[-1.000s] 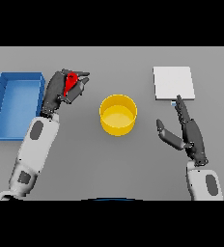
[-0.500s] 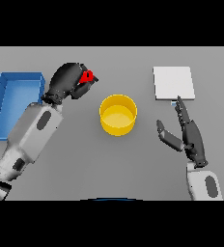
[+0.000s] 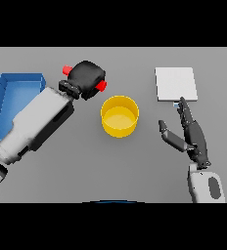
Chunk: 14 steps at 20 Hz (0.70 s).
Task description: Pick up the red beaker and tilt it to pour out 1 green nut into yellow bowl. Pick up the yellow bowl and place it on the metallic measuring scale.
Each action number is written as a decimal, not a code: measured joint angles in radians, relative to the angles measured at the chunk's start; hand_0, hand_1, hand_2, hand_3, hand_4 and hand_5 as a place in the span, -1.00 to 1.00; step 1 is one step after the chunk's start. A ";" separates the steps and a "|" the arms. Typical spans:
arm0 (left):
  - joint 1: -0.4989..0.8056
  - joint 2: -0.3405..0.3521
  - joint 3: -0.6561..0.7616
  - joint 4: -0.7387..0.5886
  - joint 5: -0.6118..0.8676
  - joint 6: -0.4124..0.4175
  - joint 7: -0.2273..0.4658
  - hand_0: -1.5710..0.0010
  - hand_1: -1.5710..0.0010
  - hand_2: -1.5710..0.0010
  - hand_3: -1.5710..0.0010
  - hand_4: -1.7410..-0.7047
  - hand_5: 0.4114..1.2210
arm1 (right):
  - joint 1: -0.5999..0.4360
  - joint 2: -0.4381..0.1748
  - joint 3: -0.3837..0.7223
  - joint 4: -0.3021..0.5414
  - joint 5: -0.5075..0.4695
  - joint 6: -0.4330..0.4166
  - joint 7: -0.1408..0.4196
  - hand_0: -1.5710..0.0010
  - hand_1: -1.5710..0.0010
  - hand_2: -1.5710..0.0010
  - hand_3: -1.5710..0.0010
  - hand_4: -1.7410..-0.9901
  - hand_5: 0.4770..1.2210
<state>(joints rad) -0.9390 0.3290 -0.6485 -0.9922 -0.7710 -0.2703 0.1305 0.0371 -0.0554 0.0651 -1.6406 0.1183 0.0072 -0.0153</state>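
head view: the left hand (image 3: 87,78) has its fingers wrapped around the small red beaker (image 3: 102,86), held just up-left of the round yellow bowl (image 3: 119,115) on the grey worktop (image 3: 135,166). the right hand (image 3: 190,133) hovers with straight fingers, just below the flat white metallic scale (image 3: 176,83).

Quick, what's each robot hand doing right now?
Left hand: closed around the red beaker.
Right hand: open, holding nothing, beside the yellow bowl.
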 measured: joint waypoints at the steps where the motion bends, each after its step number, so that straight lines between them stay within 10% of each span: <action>1: -0.022 -0.006 -0.027 0.016 -0.018 -0.025 0.019 -1.00 -1.00 -1.00 -0.69 -0.87 0.99 | -0.002 0.007 0.005 0.009 0.005 -0.001 -0.007 1.00 1.00 1.00 1.00 0.22 -0.55; 6: -0.120 -0.012 -0.157 0.071 -0.089 -0.107 0.010 -1.00 -1.00 -1.00 -0.53 -0.94 1.00 | 0.000 0.011 -0.015 0.017 -0.035 0.012 -0.001 1.00 1.00 1.00 1.00 0.17 -0.65; 14: -0.238 -0.036 -0.345 0.124 -0.185 -0.136 -0.053 -1.00 -1.00 -1.00 -0.92 -0.99 1.00 | 0.002 0.005 -0.002 0.005 -0.003 0.001 -0.009 1.00 1.00 1.00 1.00 0.18 -0.67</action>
<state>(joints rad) -1.1773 0.2934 -0.9932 -0.8685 -0.9557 -0.4064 0.0774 0.0395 -0.0502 0.0631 -1.6361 0.1150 0.0078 -0.0242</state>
